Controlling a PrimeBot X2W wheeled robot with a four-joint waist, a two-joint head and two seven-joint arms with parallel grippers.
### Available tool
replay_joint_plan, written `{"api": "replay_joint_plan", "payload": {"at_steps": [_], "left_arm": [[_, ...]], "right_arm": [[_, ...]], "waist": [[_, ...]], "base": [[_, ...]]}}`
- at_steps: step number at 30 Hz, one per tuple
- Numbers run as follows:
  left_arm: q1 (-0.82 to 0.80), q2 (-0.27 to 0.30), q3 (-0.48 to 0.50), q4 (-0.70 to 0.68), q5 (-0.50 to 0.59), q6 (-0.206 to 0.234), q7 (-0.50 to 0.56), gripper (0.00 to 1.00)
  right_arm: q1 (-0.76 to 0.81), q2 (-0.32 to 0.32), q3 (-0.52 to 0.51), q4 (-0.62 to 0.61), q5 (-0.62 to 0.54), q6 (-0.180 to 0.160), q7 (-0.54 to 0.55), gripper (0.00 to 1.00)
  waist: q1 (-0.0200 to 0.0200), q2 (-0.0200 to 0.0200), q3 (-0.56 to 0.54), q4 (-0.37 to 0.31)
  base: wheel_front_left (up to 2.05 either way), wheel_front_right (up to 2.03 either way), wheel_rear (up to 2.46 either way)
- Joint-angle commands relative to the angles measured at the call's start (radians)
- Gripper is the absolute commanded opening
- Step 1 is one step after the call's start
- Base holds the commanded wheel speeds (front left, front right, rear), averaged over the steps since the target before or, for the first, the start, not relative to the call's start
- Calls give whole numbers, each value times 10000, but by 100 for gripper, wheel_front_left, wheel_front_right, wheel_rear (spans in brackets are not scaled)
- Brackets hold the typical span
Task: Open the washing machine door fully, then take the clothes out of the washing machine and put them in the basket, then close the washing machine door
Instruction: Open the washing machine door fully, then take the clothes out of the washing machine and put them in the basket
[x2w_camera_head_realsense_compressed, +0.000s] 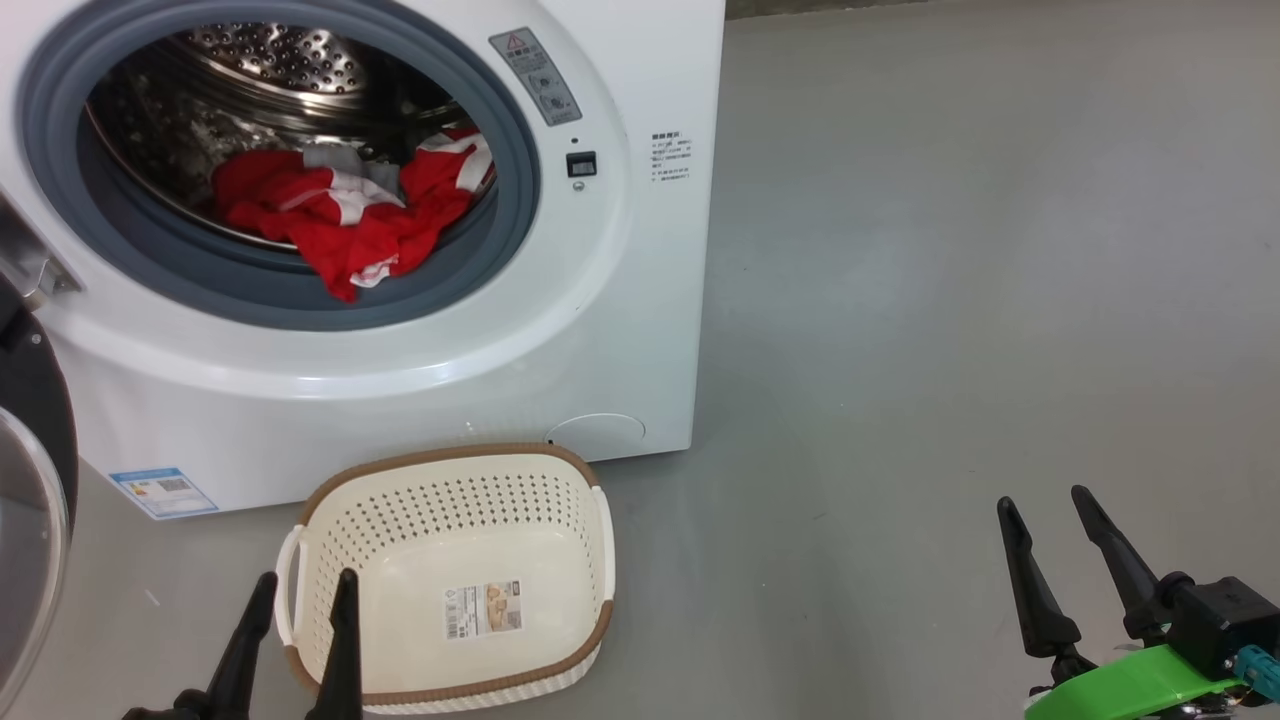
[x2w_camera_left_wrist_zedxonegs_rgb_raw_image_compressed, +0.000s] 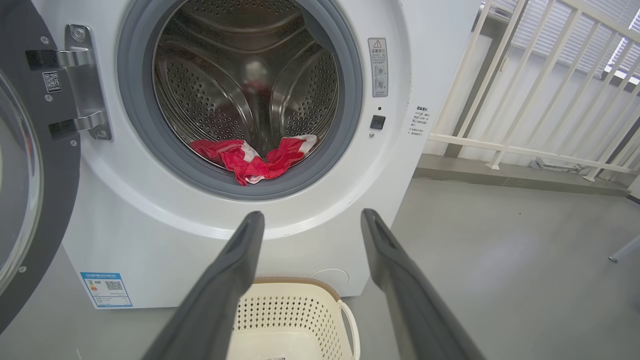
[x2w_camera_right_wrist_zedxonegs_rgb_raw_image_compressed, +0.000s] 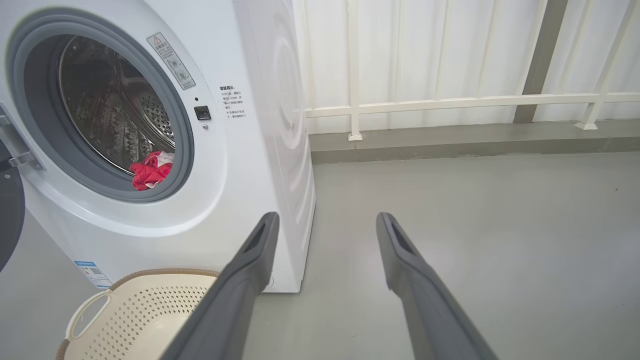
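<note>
Both spread empty: left pincer by the basket fronting the washing machine, right pincer beyond its corner; clothes inside.

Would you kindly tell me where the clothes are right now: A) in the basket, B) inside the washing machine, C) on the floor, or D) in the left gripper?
B: the clothes lie in the washing machine, one red end draped over its grey gasket, and the basket holds no garment.
</note>
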Motion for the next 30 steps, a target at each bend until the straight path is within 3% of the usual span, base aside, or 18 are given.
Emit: {"api": "replay_joint_plan", "payload": {"at_steps": [1,17,30], "left_arm": [[-56,149,302,-279,-4,6,-51,100],[-207,157,437,-322,30,6,-51,100],[-390,196,532,-311,10,6,-51,100]], "right_arm": [[-81,-126,198,-281,145,63,-65,100],[-214,-131,243,-277,112,63,-65,100],[-269,-93,244,-296,93,63,-65,100]], "waist": [[0,0,14,18],[0,0,122,16],[0,0,264,39]], "base": [[0,0,0],[2,-3,1],[76,-83,6]]}}
